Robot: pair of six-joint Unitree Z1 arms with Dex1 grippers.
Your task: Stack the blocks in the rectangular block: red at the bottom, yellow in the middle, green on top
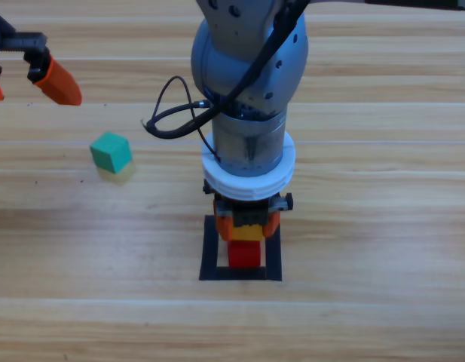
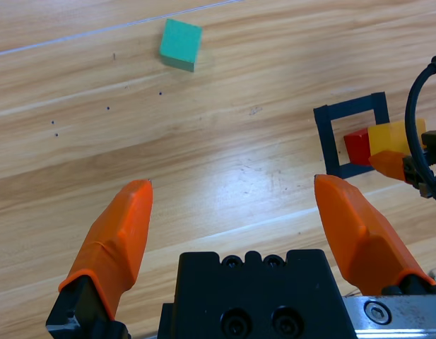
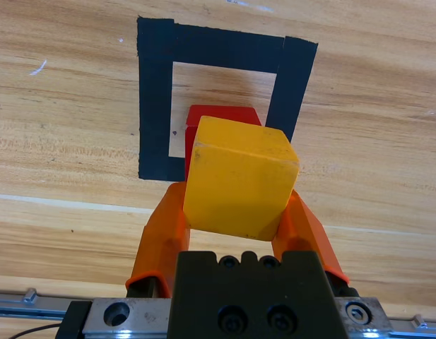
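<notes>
I can read no text, label, brand, number or sign anywhere from my station: not on the pale wooden table point(image 1: 383, 226), and not on the small plain yellow cube point(image 3: 239, 180), the red one point(image 3: 221, 115) or the teal-green one point(image 1: 111, 151).

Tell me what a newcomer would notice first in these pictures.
The right gripper at the middle of the table, jaws shut on the yellow cube, holding it over the red cube that sits inside the black tape outline. Next, the teal-green cube lying alone to the left, with the left gripper open near the table's upper left corner.
</notes>
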